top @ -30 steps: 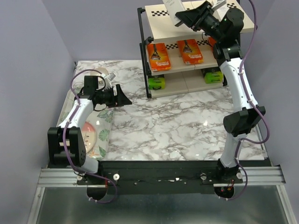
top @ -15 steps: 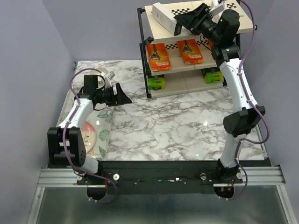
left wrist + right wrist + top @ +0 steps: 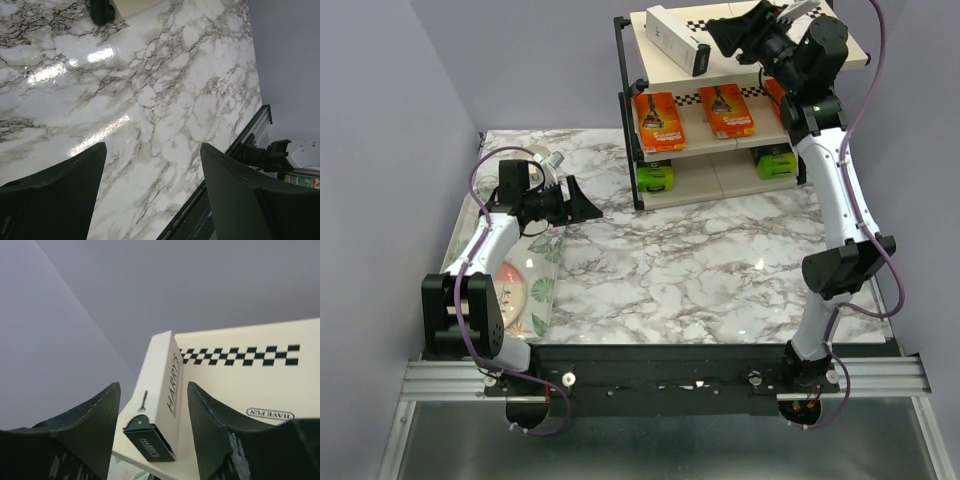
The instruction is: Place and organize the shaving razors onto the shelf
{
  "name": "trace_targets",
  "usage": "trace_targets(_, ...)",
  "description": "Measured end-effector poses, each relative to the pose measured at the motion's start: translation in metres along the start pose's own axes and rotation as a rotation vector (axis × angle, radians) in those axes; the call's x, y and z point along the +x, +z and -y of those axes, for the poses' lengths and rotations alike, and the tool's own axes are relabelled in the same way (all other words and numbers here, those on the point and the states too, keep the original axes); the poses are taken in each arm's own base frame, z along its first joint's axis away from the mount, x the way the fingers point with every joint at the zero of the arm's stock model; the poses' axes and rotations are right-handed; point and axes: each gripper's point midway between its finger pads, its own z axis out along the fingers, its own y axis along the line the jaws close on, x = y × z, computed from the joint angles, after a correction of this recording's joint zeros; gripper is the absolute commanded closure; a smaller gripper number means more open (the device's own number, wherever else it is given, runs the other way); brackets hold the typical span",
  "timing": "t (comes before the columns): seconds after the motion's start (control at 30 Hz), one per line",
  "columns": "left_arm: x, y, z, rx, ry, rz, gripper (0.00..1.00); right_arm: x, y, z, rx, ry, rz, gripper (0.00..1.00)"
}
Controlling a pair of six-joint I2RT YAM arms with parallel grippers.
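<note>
Shelf boards [image 3: 720, 178] are seen stocked, the white box [image 3: 677, 38] laid just ahead of the right gripper [image 3: 154, 385] (fingers parted, nothing held); little is judged left.

razor box [image 3: 677, 38] lies left on top of the shelf [image 3: 720, 178].

Marble-patterned white-and-grey tabletop [image 3: 165, 100]: smooth and highly glossy, with bright glare streaks running across it. Up on the three-tier shelf of black metal tubing and beige boards [image 3: 720, 182], the boards look matt, with the checkerboard strips printed flat onto them. Slim white cardboard box [image 3: 162, 385] lies there in smooth, low-sheen card with a darker satin end cap. Right gripper [image 3: 153, 387] shows dark fingers [image 3: 85, 435] in matt, faintly grainy plastic. Silver metal rail [image 3: 880, 377] at the near edge looks brushed and dull.
</note>
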Motion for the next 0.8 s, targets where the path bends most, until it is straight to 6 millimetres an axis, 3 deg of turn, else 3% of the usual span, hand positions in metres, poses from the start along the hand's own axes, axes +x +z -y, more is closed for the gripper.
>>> trace_targets(0.07, 0.001, 0.000, 0.001, 0.002, -0.007, 0.004, 0.15, -0.011, -0.002, -0.014, -0.035, -0.050, 0.035, 0.44)
trace_targets(0.23, 0.002, -0.002, 0.003, 0.008, -0.013, 0.020, 0.15, -0.037, -0.006, -0.076, -0.168, -0.232, 0.125, 0.25)
trace_targets(0.4, 0.006, -0.004, 0.006, 0.012, -0.029, 0.030, 0.15, -0.033, -0.007, -0.117, -0.215, -0.371, 0.157, 0.22)
trace_targets(0.5, 0.007, -0.005, 0.007, 0.015, -0.033, 0.037, 0.15, -0.031, -0.004, -0.112, -0.159, -0.415, 0.161, 0.22)
trace_targets(0.67, 0.006, -0.006, 0.009, 0.020, -0.039, 0.051, 0.15, -0.028, 0.000, -0.076, -0.008, -0.486, 0.148, 0.22)
trace_targets(0.8, 0.002, -0.009, 0.007, 0.018, -0.043, 0.070, 0.15, -0.008, 0.002, -0.058, 0.037, -0.508, 0.084, 0.22)
